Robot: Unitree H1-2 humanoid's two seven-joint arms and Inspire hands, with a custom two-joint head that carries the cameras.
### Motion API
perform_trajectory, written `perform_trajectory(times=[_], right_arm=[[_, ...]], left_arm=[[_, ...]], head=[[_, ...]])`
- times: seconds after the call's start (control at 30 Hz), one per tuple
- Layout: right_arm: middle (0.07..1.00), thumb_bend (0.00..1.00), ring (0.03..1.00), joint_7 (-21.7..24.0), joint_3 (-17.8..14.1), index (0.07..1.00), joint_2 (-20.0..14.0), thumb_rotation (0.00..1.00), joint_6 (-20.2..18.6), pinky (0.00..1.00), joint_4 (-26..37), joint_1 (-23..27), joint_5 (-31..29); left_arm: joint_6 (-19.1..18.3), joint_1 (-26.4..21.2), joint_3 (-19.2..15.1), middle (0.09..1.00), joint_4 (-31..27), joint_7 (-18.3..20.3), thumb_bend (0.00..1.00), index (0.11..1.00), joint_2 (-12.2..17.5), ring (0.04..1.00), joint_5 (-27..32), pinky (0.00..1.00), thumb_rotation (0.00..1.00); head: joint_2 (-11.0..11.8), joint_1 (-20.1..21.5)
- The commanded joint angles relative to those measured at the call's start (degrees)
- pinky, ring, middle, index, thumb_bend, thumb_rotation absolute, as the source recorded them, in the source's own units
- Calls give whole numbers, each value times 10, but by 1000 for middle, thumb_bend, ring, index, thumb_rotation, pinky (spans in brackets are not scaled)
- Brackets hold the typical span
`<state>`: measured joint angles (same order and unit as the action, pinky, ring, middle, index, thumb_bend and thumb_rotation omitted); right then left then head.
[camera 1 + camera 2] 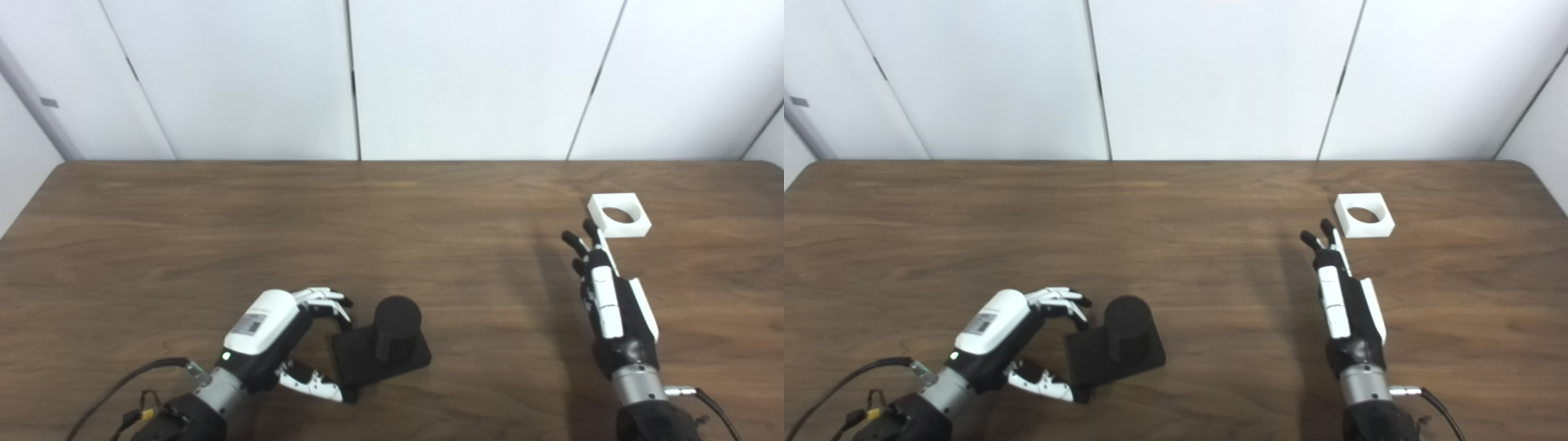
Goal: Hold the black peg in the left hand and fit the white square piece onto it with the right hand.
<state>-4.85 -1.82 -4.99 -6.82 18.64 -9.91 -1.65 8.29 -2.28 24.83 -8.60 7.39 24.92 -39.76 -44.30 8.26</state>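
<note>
The black peg is a short upright cylinder on a flat black square base, near the table's front centre. My left hand is beside the base's left edge, with its fingers curled over the back-left corner and its thumb at the front-left corner. The hand is partly open, and I cannot tell if it touches the base. The white square piece with a round hole lies flat at the right. My right hand is open and stretched flat, its fingertips just short of the piece's near-left corner.
The brown wooden table carries only the peg and the white piece. White wall panels stand behind its far edge. Cables trail from both wrists at the front edge.
</note>
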Motion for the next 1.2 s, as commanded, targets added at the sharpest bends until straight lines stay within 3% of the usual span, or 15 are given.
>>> perform_trajectory(times=[0.0, 0.17, 0.27, 0.7, 0.9, 1.07, 1.17], right_arm=[[922, 582, 1000, -5, 4, 1000, 32, 1000, 7, 1000, 26, -42, -1], [918, 583, 1000, -9, 9, 1000, 33, 1000, 5, 1000, 29, -44, 6], [912, 586, 1000, -11, 11, 1000, 33, 1000, -2, 1000, 32, -44, 12], [921, 588, 1000, -16, 17, 1000, 37, 1000, -14, 1000, 39, -46, 6], [901, 544, 978, -23, 7, 992, 28, 1000, -29, 1000, 64, -39, 16], [898, 473, 951, -4, -6, 977, -27, 1000, -61, 984, 101, -33, 59], [892, 528, 910, 13, -15, 926, -74, 858, -86, 920, 121, -27, 148]], left_arm=[[-8, 1, 31, 771, 33, 33, 516, 487, -4, 827, -58, 874, 52], [-21, -21, 60, 772, 47, 37, 515, 488, -17, 832, -140, 891, 57], [-27, -34, 74, 764, 57, 38, 516, 489, -24, 826, -160, 882, 58], [-32, -48, 84, 759, 70, 30, 513, 490, -33, 824, -178, 878, 59], [-30, -41, 80, 755, 62, 24, 514, 489, -27, 817, -177, 857, 58], [-28, -34, 79, 747, 49, 22, 515, 489, -24, 808, -177, 841, 57], [-30, -30, 78, 748, 47, 22, 516, 489, -24, 808, -177, 841, 57]], head=[[-1, 0], [-2, 5], [-2, 9], [8, 48], [12, 72], [18, 92], [21, 97]])
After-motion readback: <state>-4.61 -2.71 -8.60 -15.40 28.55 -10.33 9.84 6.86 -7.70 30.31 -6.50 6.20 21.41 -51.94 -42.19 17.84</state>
